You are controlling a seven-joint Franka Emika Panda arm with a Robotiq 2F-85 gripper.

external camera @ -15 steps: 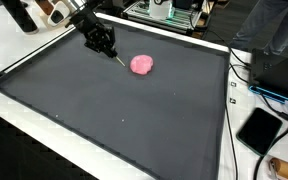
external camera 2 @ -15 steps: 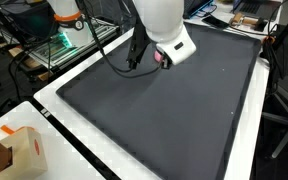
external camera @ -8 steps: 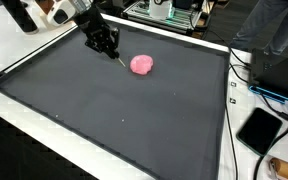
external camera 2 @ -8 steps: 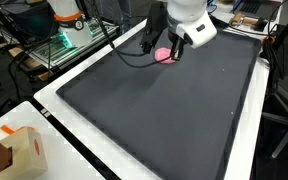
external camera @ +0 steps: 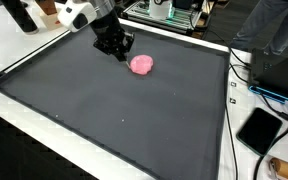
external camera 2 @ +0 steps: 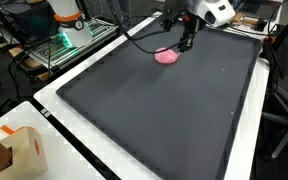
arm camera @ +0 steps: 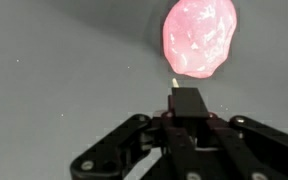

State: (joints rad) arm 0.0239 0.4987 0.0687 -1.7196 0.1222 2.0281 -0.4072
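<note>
A pink, lumpy blob (external camera: 141, 65) (external camera 2: 166, 56) lies on the dark grey mat (external camera: 114, 110) (external camera 2: 164, 110) near its far edge. My gripper (external camera: 117, 47) (external camera 2: 187, 42) hovers close beside the blob, a little above the mat. In the wrist view the blob (arm camera: 199, 38) glows just ahead of the gripper (arm camera: 189, 100). The jaws are pressed together, and a thin pale stick tip (arm camera: 173, 78) pokes out between them towards the blob. The tip stops just short of the blob's edge.
The mat lies on a white table (external camera: 44, 135). A black tablet (external camera: 260, 129) and cables (external camera: 240, 78) lie beyond one side. Equipment racks (external camera: 169, 12) stand behind the far edge. A cardboard box (external camera 2: 14, 150) sits off a near corner.
The arm has swung along the far edge of the mat, bringing the gripper closer to the pink blob. The blob has not moved.
</note>
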